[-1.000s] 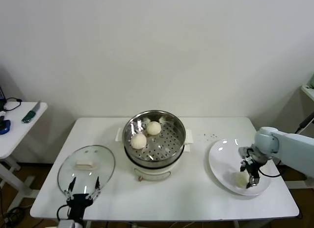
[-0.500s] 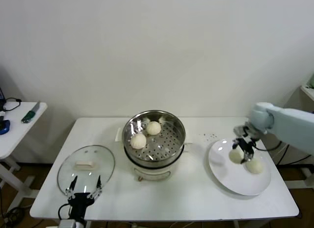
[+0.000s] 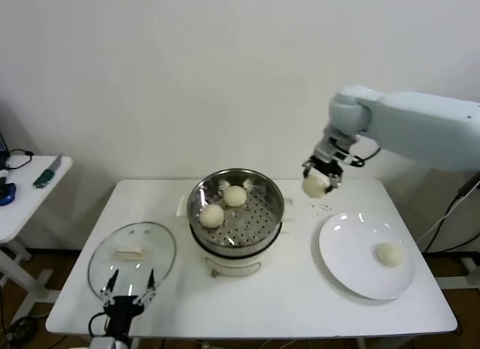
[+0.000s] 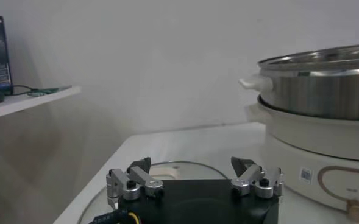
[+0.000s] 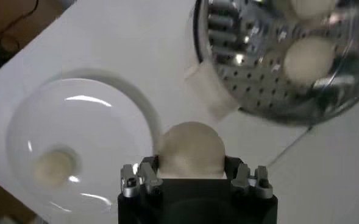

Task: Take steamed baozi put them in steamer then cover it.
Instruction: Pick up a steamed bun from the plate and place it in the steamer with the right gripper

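The right claw [image 3: 316, 181] pinches a baozi [image 3: 314, 185] in the air beside the steamer [image 3: 235, 206], so a weak pinch could drop it onto the bench [image 3: 300, 304]; the left claw [image 3: 127, 290], spread, idles near the cover [image 3: 132, 257]

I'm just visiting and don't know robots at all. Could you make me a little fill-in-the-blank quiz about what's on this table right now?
1. The steamer already holds ____ baozi.
2. The right gripper carries one baozi in the air, between the steamer and the white ____.
3. One baozi is left on that plate, so the number of baozi in all is ____.
4. The glass cover lies flat on the table beside the steamer, near the idle ____ gripper.

Missing words: two; plate; four; left
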`<state>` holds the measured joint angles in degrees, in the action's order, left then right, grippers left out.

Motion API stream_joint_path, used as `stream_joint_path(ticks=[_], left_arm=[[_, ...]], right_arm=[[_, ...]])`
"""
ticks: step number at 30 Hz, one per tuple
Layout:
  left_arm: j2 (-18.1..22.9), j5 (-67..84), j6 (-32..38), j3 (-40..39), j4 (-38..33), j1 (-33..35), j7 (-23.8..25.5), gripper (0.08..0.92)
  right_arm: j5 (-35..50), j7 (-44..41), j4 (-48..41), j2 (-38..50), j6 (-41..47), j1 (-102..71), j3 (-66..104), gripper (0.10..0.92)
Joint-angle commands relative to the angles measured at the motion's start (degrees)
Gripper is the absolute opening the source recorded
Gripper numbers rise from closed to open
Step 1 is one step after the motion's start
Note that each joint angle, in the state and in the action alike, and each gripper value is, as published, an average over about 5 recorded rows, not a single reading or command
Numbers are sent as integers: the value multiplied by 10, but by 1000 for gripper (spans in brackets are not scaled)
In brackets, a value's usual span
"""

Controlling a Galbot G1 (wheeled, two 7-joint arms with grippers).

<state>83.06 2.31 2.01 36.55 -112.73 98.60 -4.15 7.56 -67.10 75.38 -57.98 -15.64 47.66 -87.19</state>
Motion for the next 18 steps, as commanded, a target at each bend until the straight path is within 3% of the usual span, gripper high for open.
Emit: stream_joint_path(ticks=[1,8,18], left_arm=[[-1,2,0,2,0,-1,0,823],[-7,13,-6,3,-2,0,0,823],[-16,15,-7,-1,3,1,2,823]], right_arm=[[-66,-10,19,-125,-95,4,43,689],[-156,-10,-2,-194,-140,-80,74,696],[-184,-9,-15,-234,-158,-148,62,701]])
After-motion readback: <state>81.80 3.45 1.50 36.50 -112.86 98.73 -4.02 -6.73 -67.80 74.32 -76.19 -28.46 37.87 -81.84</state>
